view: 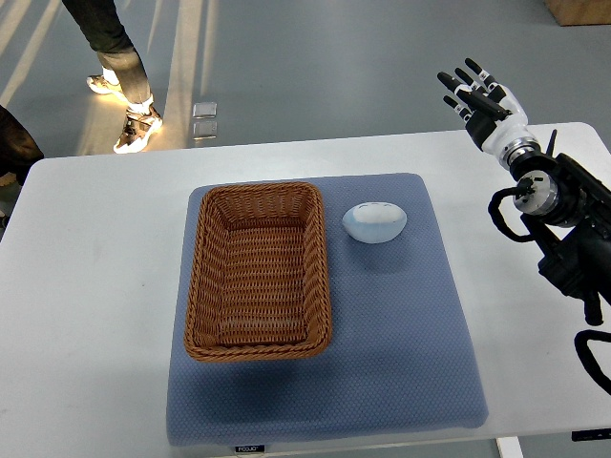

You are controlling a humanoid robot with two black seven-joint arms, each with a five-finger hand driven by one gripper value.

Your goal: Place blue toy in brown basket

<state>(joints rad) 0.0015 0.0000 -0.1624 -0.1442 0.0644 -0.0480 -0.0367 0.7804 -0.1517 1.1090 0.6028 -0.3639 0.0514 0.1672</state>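
Blue toy (374,222) on mat (401,324) beside basket (258,272); R hand (480,95) spread, far.

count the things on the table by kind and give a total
basket: 1
blue toy: 1
mat: 1
total: 3
The right hand is raised beyond the table's far right corner, fingers spread, holding nothing.

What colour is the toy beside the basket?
Pale blue, nearly white, toy on the mat; seen in the top view.
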